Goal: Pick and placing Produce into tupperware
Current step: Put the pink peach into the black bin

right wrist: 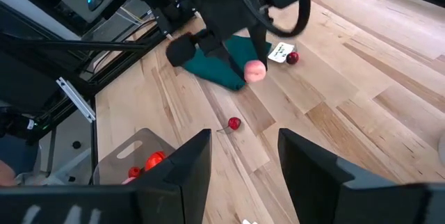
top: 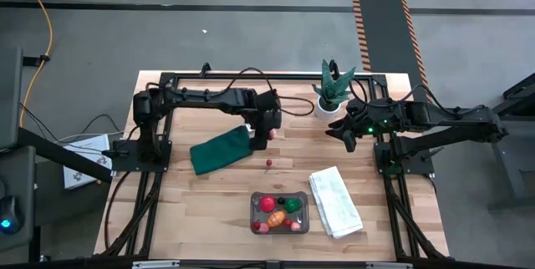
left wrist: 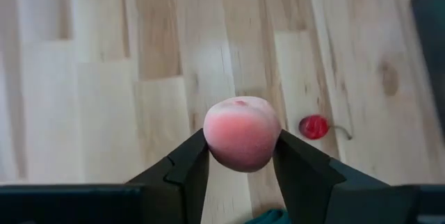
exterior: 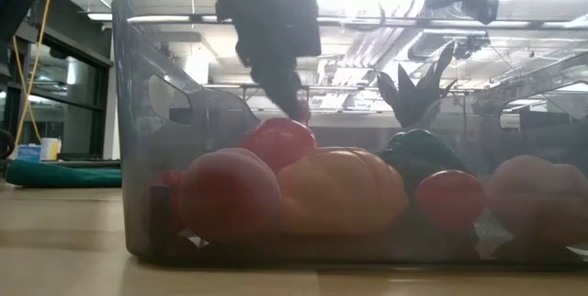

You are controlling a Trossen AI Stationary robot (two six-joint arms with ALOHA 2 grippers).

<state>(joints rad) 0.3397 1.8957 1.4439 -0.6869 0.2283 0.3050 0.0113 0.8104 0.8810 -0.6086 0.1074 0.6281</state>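
Wrist view shows left hand (left wrist: 241, 165) clamping pink fruit (left wrist: 241, 132); right hand (right wrist: 243, 158) empty, parted

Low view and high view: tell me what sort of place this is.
Probably a robotics lab or workshop: a wooden table on a bare grey floor, hazard-striped matting behind it, and open ceiling lights and ducts seen through the tupperware.
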